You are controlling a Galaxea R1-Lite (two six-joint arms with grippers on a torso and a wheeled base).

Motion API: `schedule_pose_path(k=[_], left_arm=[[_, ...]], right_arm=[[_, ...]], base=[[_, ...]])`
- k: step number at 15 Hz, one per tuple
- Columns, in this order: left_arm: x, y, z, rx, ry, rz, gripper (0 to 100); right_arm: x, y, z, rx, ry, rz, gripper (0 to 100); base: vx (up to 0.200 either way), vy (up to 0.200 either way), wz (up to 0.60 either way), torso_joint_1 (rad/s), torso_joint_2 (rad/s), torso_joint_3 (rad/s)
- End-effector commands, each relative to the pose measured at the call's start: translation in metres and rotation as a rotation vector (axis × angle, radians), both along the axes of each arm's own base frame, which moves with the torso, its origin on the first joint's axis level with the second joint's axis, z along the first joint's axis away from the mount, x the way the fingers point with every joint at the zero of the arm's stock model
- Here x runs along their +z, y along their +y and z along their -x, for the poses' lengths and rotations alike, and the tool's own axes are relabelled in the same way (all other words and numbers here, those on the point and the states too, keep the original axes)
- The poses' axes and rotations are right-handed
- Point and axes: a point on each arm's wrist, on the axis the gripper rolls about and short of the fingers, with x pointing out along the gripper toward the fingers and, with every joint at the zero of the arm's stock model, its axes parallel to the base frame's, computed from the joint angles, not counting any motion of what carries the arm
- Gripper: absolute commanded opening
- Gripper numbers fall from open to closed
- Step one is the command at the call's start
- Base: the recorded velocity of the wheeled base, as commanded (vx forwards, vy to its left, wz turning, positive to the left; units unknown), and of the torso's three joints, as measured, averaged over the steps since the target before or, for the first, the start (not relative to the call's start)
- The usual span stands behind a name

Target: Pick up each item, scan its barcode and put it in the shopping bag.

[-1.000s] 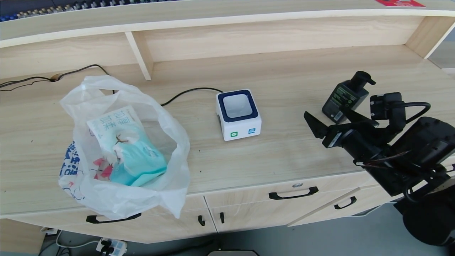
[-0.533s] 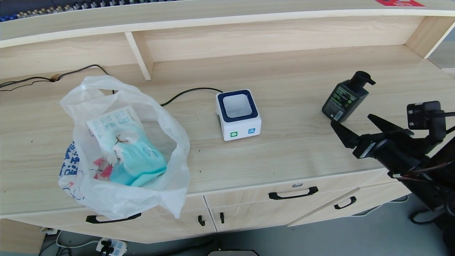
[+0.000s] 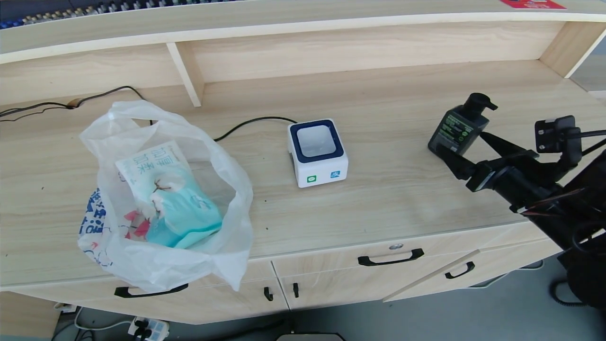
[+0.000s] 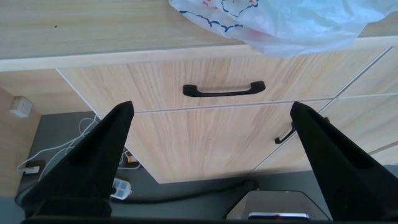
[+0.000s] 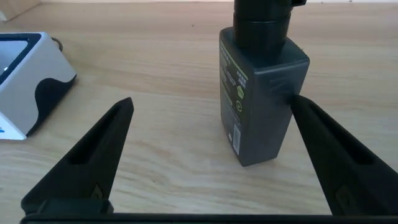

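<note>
Standing upright toward the right end of the desk (image 3: 388, 203) in the head view, the dark pump bottle (image 3: 457, 129) has the right arm (image 3: 521, 177) just to its right. The right jaws are spread wide, one tip low by the bottle's base and the other beside its body, and whether either tip touches it cannot be told. At mid-desk sits the white scanner (image 3: 318, 151) with its dark-framed window facing up and a black cable (image 3: 251, 122) running from it toward the back. Well to the left, the white shopping bag (image 3: 227, 227) lies open near the front edge with a teal-and-white tissue pack (image 3: 170, 194) inside it. Drawer fronts with black handles (image 3: 390, 259) run below the desk edge. In the left wrist view, the left jaws are wide apart and hold nothing. They sit above desk height, facing a drawer front with a black handle (image 4: 224, 90), while the shopping bag (image 4: 280, 22) overhangs the desk edge and a power strip (image 4: 118, 186) lies on the floor. In the right wrist view, the pump bottle (image 5: 261, 93) stands between the two black fingers (image 5: 93, 162), much closer to one of them, with its printed label turned toward the open gap. The scanner (image 5: 28, 81) sits farther along the desk, well apart from the bottle.
</note>
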Motion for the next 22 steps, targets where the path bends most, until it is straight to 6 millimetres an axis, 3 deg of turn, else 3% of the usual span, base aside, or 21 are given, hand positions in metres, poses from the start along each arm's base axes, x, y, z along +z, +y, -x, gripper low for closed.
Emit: schedule_pose_path(k=[1, 8, 11, 15, 20, 21, 22], left_arm=[[0.0, 0.0, 0.0, 0.0, 0.0, 0.0, 100], [0.0, 0.0, 0.0, 0.0, 0.0, 0.0, 100], [0.0, 0.0, 0.0, 0.0, 0.0, 0.0, 100], [0.0, 0.0, 0.0, 0.0, 0.0, -0.012, 100], [0.0, 0.0, 0.0, 0.0, 0.0, -0.014, 100], [0.0, 0.0, 0.0, 0.0, 0.0, -0.014, 100], [0.0, 0.0, 0.0, 0.0, 0.0, -0.014, 100]], right_arm=[[-0.007, -0.002, -0.02, -0.012, 0.007, 0.003, 100], [-0.011, -0.024, -0.045, -0.016, -0.015, 0.021, 100], [-0.012, -0.022, -0.059, 0.094, -0.039, 0.053, 100], [0.003, -0.023, -0.082, 0.163, -0.106, 0.029, 100], [0.002, -0.029, -0.087, 0.184, -0.102, 0.02, 100], [0.002, -0.029, -0.087, 0.183, -0.102, 0.02, 0], [0.003, -0.029, -0.087, 0.181, -0.107, 0.02, 0]], base=[[0.0, 0.0, 0.0, 0.0, 0.0, 0.0], [0.0, 0.0, 0.0, 0.0, 0.0, 0.0], [0.0, 0.0, 0.0, 0.0, 0.0, 0.0], [0.0, 0.0, 0.0, 0.0, 0.0, 0.0], [0.0, 0.0, 0.0, 0.0, 0.0, 0.0], [0.0, 0.0, 0.0, 0.0, 0.0, 0.0], [0.0, 0.0, 0.0, 0.0, 0.0, 0.0]])
